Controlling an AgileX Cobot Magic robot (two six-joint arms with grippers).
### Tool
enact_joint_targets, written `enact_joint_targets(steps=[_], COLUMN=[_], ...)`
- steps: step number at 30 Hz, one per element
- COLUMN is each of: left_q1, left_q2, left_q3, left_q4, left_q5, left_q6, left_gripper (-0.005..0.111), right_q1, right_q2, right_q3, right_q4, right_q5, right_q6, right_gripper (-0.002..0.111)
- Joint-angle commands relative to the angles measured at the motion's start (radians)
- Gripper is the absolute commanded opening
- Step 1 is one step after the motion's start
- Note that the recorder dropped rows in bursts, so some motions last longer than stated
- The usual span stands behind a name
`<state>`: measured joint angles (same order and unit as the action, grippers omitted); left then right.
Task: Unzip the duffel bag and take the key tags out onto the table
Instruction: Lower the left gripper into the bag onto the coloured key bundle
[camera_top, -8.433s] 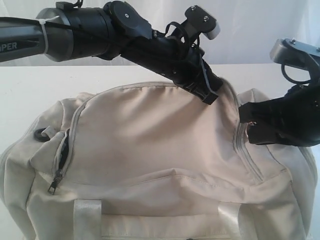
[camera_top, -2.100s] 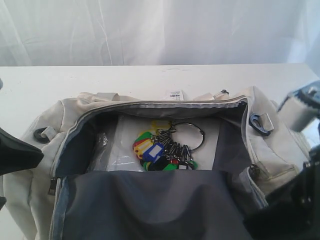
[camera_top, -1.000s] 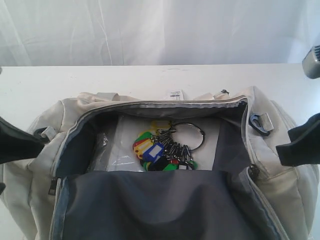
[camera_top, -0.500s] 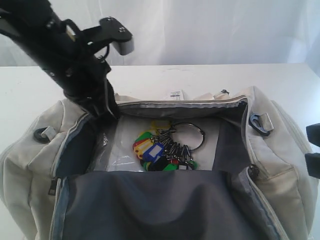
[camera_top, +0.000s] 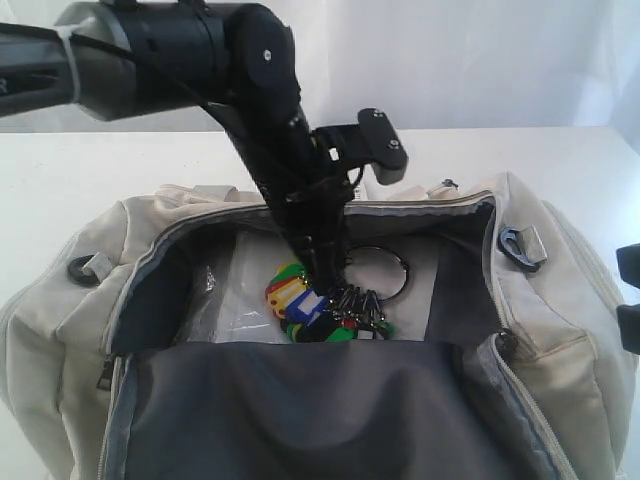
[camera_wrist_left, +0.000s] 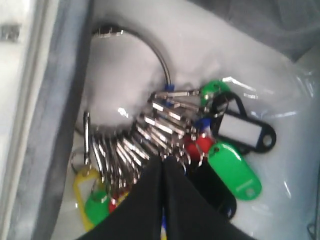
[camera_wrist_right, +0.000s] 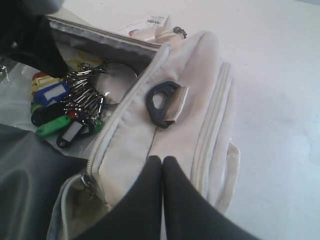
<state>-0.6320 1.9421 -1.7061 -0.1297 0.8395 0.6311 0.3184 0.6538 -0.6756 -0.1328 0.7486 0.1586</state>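
The cream duffel bag (camera_top: 60, 320) lies on the white table (camera_top: 100, 170) with its top flap folded toward the camera, showing dark grey lining. Inside lie the key tags (camera_top: 330, 312): silvery rings with blue, yellow, green, red and black tags on one large ring (camera_top: 388, 262). My left gripper (camera_top: 321, 283) reaches down into the opening. In the left wrist view its fingers are shut together, and the left gripper (camera_wrist_left: 164, 160) tips are still above the key tags (camera_wrist_left: 175, 125). My right gripper (camera_wrist_right: 162, 159) is shut and hovers over the bag's (camera_wrist_right: 200, 75) right end.
A white barcode label (camera_top: 350, 187) lies behind the bag's far rim. A black strap ring (camera_top: 515, 248) sits on the bag's right end. A clear plastic sheet (camera_top: 235, 300) lies under the tags. The left arm's camera bracket (camera_top: 378, 145) hangs over the far rim.
The zipped bag now lies open. In the last half second the left arm swung from the bag's left rim to its middle and dipped toward the key tags. The right gripper barely moved.
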Motion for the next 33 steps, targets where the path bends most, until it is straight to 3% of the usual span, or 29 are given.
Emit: enact_joint_targets(steps=[1, 9, 13, 17, 20, 28, 31, 33], left_q1=[-0.064, -0.096, -0.098, -0.098, -0.098, -0.098, -0.098, -0.098], left_q2=[0.027, 0.087, 0.117, 0.141, 0.147, 0.19, 0.199, 0.199], left_q3=[-0.01, -0.01, -0.01, -0.01, -0.01, -0.01, -0.01, -0.01], left_q4=[-0.011, -0.008, -0.013, -0.013, -0.013, -0.007, 0.019, 0.059], left_q5=[-0.088, -0.181, -0.183, -0.195, -0.198, -0.214, -0.163, -0.132], left_q6=[0.031, -0.082, -0.1, -0.102, -0.105, -0.163, -0.163, -0.165], left_gripper=[0.0, 0.002, 0.025, 0.059, 0.071, 0.063, 0.051, 0.036], right_q1=[0.003, 0.003, 0.003, 0.003, 0.003, 0.003, 0.003, 0.003], right_q2=[-0.006, -0.006, -0.006, -0.006, -0.006, -0.006, -0.006, -0.006], right_q3=[0.004, 0.004, 0.012, 0.021, 0.021, 0.021, 0.021, 0.021], right_q4=[-0.004, -0.004, -0.004, -0.004, -0.004, -0.004, -0.004, -0.004], right_q5=[-0.015, -0.015, -0.025, -0.032, -0.032, -0.034, -0.034, -0.034], right_q6=[0.006, 0.006, 0.006, 0.006, 0.006, 0.006, 0.006, 0.006], right_gripper=[0.0, 0.0, 0.0, 0.0, 0.0, 0.0, 0.0, 0.0])
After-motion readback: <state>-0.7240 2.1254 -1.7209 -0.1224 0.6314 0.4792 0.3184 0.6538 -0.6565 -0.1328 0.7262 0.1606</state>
